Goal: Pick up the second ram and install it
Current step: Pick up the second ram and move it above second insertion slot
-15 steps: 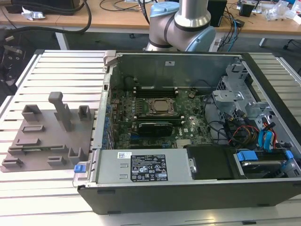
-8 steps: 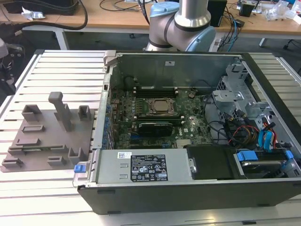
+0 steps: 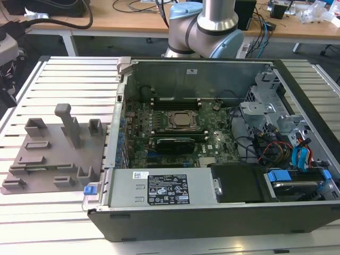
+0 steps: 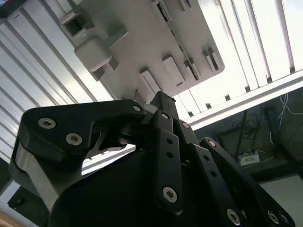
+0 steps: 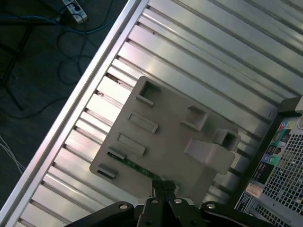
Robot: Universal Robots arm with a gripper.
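The second ram (image 5: 135, 166) is a thin green stick lying along the edge of the grey fixture plate (image 5: 170, 137), between two small holder blocks. In both wrist views my gripper (image 5: 163, 186) hangs above the plate, and in the first wrist view its tips sit over one end of the stick. The black fingers (image 4: 166, 142) meet at their tips with nothing between them, so the gripper (image 4: 161, 101) looks shut and empty. In the exterior view the fixture plate (image 3: 45, 159) lies on the slatted table, to the left of the open computer case (image 3: 212, 202).
Inside the case, the CPU socket (image 3: 182, 120) sits mid-motherboard with long memory slots (image 3: 175, 101) behind and in front of it. Cables and drive bays (image 3: 289, 154) fill the case's right side. A tall grey post (image 3: 66, 122) rises from the plate. The table edge (image 5: 90, 90) borders the floor.
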